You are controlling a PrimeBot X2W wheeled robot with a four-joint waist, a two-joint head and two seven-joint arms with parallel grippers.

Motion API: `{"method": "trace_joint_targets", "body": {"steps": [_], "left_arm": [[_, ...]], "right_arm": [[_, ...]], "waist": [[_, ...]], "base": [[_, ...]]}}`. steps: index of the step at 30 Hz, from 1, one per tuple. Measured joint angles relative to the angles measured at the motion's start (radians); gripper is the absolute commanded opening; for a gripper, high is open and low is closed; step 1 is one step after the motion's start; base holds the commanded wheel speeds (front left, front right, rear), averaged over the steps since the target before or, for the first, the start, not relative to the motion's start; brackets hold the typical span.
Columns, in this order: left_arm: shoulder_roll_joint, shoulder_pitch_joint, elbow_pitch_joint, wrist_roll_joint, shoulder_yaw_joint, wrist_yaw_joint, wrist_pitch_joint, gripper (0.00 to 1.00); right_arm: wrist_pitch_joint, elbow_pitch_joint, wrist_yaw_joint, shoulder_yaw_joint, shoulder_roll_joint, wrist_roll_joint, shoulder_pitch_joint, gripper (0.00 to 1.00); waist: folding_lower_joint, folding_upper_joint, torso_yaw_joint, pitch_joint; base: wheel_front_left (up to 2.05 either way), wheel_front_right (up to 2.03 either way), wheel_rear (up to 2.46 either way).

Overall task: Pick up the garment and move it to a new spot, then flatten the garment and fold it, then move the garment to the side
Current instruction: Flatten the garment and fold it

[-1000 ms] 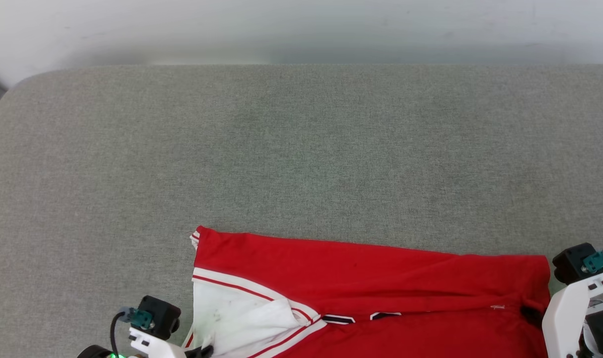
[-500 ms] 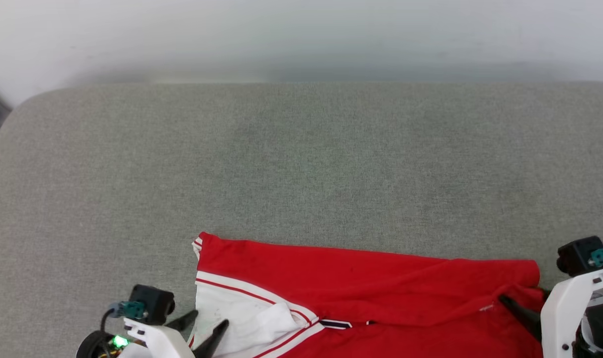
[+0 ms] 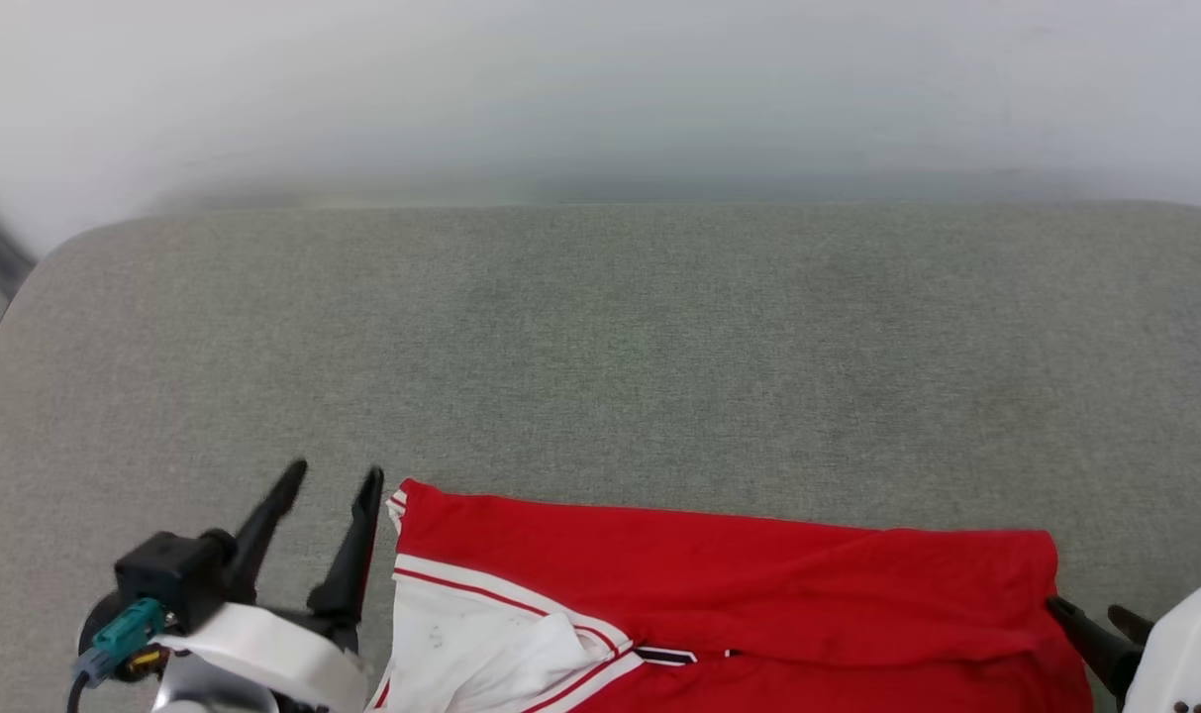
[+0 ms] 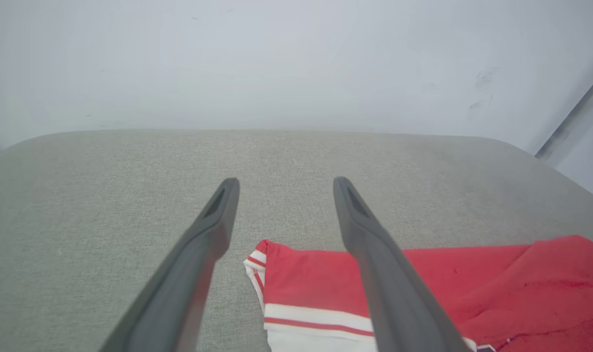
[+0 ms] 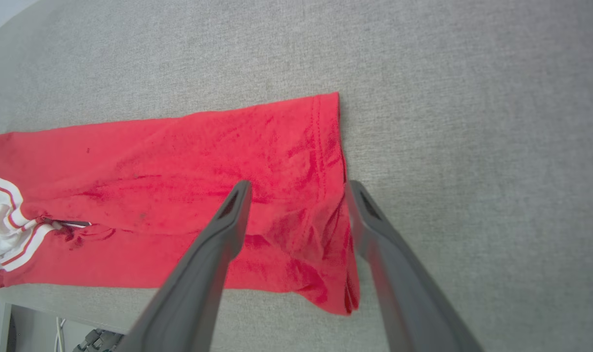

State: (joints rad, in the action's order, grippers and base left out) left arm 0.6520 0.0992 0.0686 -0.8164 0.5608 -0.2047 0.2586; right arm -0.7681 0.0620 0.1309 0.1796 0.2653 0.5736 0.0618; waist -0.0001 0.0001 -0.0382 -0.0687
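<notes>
The garment (image 3: 739,574) lies along the near edge of the grey padded surface (image 3: 600,347) and is probably soft and limp, so with your left gripper (image 3: 335,471) and right gripper (image 5: 297,185) both open and empty, you should pinch its two end corners.

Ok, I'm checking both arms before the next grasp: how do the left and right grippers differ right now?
The left gripper hangs over the bare grey cushion beside the sleeve end of the garment; the right gripper straddles its hem end, one finger over red cloth. In the head view the left gripper shows whole, fingers pointing up; the right gripper is cut off at the lower right edge. Both are open and hold nothing.
</notes>
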Motion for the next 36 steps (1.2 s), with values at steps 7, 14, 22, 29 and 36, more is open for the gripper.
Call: {"method": "trace_joint_targets", "body": {"steps": [7,14,22,29,36], "left_arm": [[-0.201,-0.084,0.132,0.352,-0.302,0.041,0.003,1.0],[-0.302,-0.132,0.12,0.475,-0.385,0.171,0.003,1.0],[-0.386,-0.13,0.106,0.536,-0.467,0.274,0.004,1.0],[-0.431,-0.124,0.087,0.571,-0.489,0.313,0.004,1.0],[-0.448,-0.121,0.078,0.585,-0.503,0.328,0.004,1.0]], "right_arm": [[-0.064,-0.038,0.0,0.192,-0.167,-0.027,-0.005,1.0],[-0.08,-0.143,0.0,0.274,-0.184,-0.058,-0.055,1.0],[-0.114,-0.223,0.0,0.261,-0.165,-0.042,-0.092,1.0],[-0.111,-0.262,0.0,0.197,-0.152,-0.004,-0.102,1.0],[-0.079,-0.277,-0.002,0.129,-0.151,0.052,-0.103,1.0]], "waist": [[0.0,0.0,-0.036,-0.022],[0.0001,0.0,-0.068,-0.054],[0.0001,0.0,-0.097,-0.097],[0.0001,0.0,-0.104,-0.104],[0.0,0.0,-0.1,-0.101]], "base": [[0.0,0.0,0.0],[0.0,0.0,0.0],[0.0,0.0,0.0],[0.0,0.0,0.0],[0.0,0.0,0.0]]}}
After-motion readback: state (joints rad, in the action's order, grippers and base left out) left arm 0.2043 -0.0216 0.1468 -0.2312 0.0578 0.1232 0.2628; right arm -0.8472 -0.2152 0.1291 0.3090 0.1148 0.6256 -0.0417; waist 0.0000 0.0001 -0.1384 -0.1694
